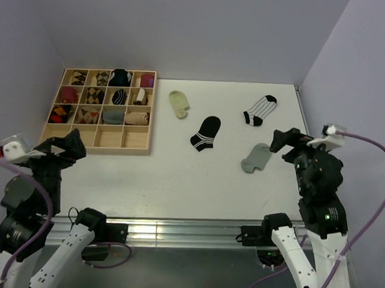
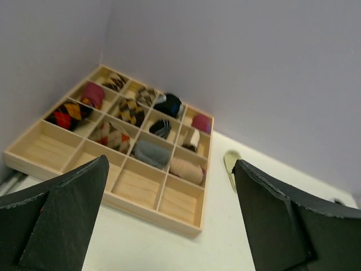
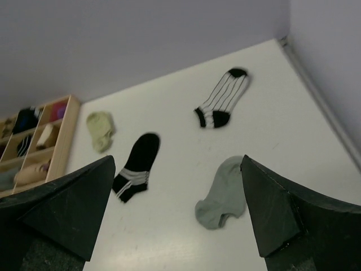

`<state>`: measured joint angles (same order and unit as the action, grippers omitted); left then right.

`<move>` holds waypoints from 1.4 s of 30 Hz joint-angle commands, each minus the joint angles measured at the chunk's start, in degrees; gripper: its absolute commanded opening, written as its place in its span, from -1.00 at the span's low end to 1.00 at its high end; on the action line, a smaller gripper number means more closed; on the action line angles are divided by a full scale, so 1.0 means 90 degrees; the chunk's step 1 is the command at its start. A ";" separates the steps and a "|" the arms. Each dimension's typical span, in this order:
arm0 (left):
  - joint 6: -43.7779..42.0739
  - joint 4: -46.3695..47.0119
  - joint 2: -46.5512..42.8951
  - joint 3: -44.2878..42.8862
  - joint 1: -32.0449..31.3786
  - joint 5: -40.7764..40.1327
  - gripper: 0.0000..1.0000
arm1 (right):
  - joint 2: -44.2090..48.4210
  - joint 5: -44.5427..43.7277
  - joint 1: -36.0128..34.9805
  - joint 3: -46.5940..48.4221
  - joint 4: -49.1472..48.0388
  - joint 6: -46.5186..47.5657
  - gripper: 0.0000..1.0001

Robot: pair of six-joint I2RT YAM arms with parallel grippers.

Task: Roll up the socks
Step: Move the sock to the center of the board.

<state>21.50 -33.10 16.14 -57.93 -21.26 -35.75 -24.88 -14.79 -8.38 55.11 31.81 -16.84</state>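
Several flat socks lie on the white table: a pale green one point(image 1: 178, 104) point(image 3: 100, 129), a black one with white stripes point(image 1: 206, 133) point(image 3: 137, 166), a white one with black stripes point(image 1: 259, 110) point(image 3: 221, 102) and a grey one point(image 1: 256, 157) point(image 3: 223, 193). My right gripper point(image 1: 281, 143) point(image 3: 180, 220) is open and empty above the table, just right of the grey sock. My left gripper point(image 1: 64, 147) point(image 2: 169, 220) is open and empty, near the front of the wooden tray point(image 1: 124, 145) point(image 2: 146, 213).
The wooden tray has many compartments, most holding rolled socks point(image 2: 146, 153); its front row point(image 2: 134, 186) is bare. Purple walls close in the table on three sides. A metal rail point(image 1: 175, 230) runs along the near edge.
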 commanded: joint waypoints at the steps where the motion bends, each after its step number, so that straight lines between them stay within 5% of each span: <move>1: 0.0228 0.0367 0.0529 0.0255 -0.0021 0.0942 0.99 | -0.0661 0.1462 -0.0045 -0.0010 0.0050 -0.0383 1.00; 6: 0.0326 0.0445 0.1194 0.0450 -0.0021 0.1988 0.99 | -0.1999 0.2795 -0.0132 0.0155 -0.0272 -0.0931 1.00; 10: 0.0248 0.0845 0.1594 0.0792 -0.0021 0.2312 0.99 | -0.2985 0.1655 -0.1173 0.0331 -0.0497 -0.0611 0.93; 14: 0.0560 0.1070 0.1693 0.1123 -0.0021 0.2292 0.99 | -0.4515 0.1379 -0.1783 0.0722 -0.0721 -0.0200 0.49; 20: 0.0610 0.1656 0.1556 0.1914 -0.0021 0.2448 0.99 | -0.6296 0.1027 -0.2066 0.1210 -0.1287 0.0601 0.13; 33: 0.0307 0.1764 0.1556 0.2052 0.0115 0.2536 0.99 | -0.9498 0.1409 -0.2262 0.2976 -0.1260 0.1080 0.05; 42: 0.0326 0.1842 0.1546 0.2091 0.0360 0.2898 0.99 | -1.0145 0.0795 -0.2525 0.2745 -0.0996 0.0418 0.01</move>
<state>25.15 -19.29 30.35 -39.53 -18.46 -11.51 -116.09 -3.95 -30.15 80.88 22.00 -9.76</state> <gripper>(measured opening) 0.995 0.509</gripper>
